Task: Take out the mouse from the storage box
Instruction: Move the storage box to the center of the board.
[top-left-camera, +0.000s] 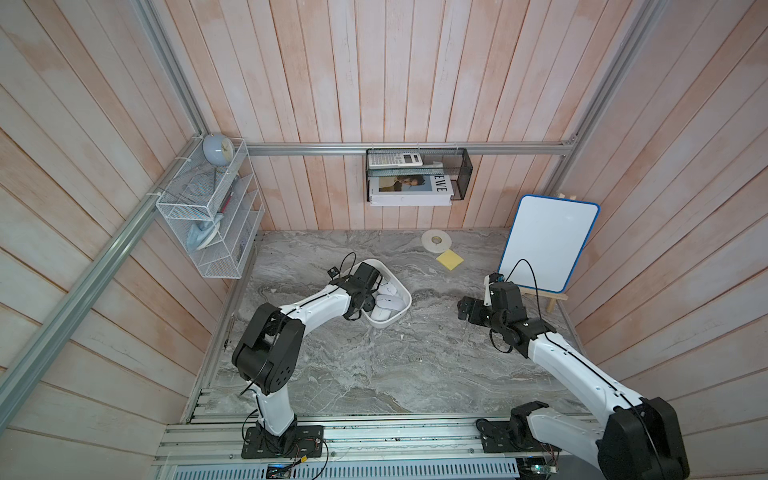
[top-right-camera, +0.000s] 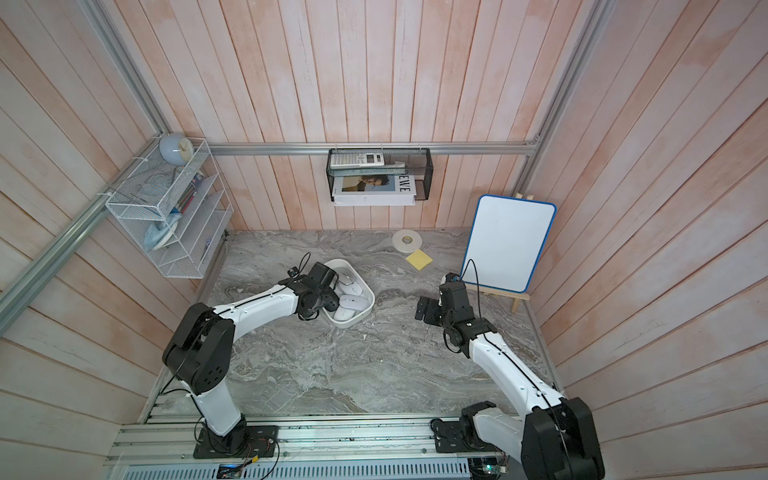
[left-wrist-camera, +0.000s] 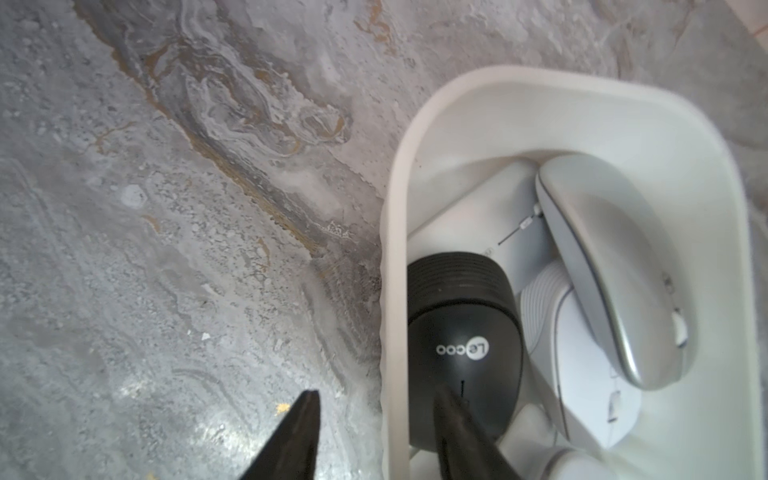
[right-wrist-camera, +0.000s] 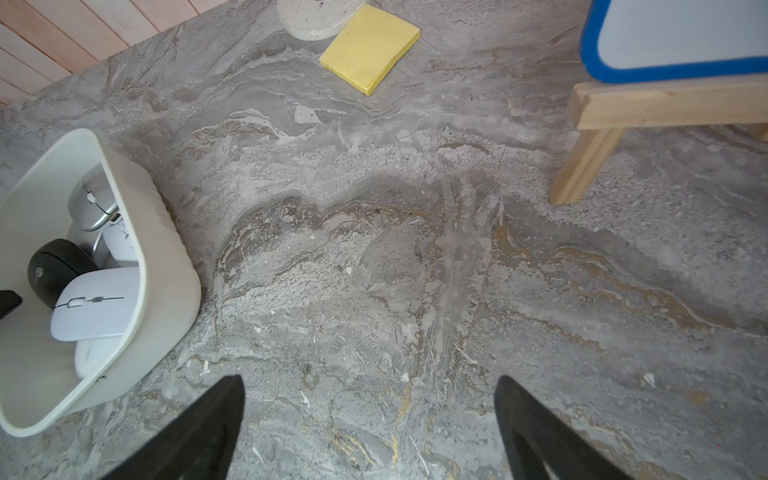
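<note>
LEFT ARM AT THE TUB: The robot's left gripper (left-wrist-camera: 376, 392) straddles one long wall of the white, shallow, rounded-rectangular plastic storage box (left-wrist-camera: 395, 249). Its dark jaws are partly spread and hold nothing. One fingertip (left-wrist-camera: 446, 405) hangs over the matte black computer mouse with a pale logo (left-wrist-camera: 461, 332), and the other hangs outside the wall, above the grey marbled tabletop (left-wrist-camera: 166, 249). The black mouse lies inside the box, tight against that wall, with a slim silver mouse (left-wrist-camera: 611, 270) and several white mice (left-wrist-camera: 582, 374) crowded beside it. The right gripper (right-wrist-camera: 370, 378) hovers off to the side over bare tabletop, clear of the box, with its jaws spread wide and empty. Closing from this position would likely pinch the plastic wall rather than the mouse. A better grasp would bring both fingers inside the rim, set them across the black mouse's narrow flanks, lower until they reach past its curved top, and then close gently. The lift looks best taken straight up, clearing the rim before any sideways travel, so that neither the light box nor the neighbouring mice get dragged along.
</note>
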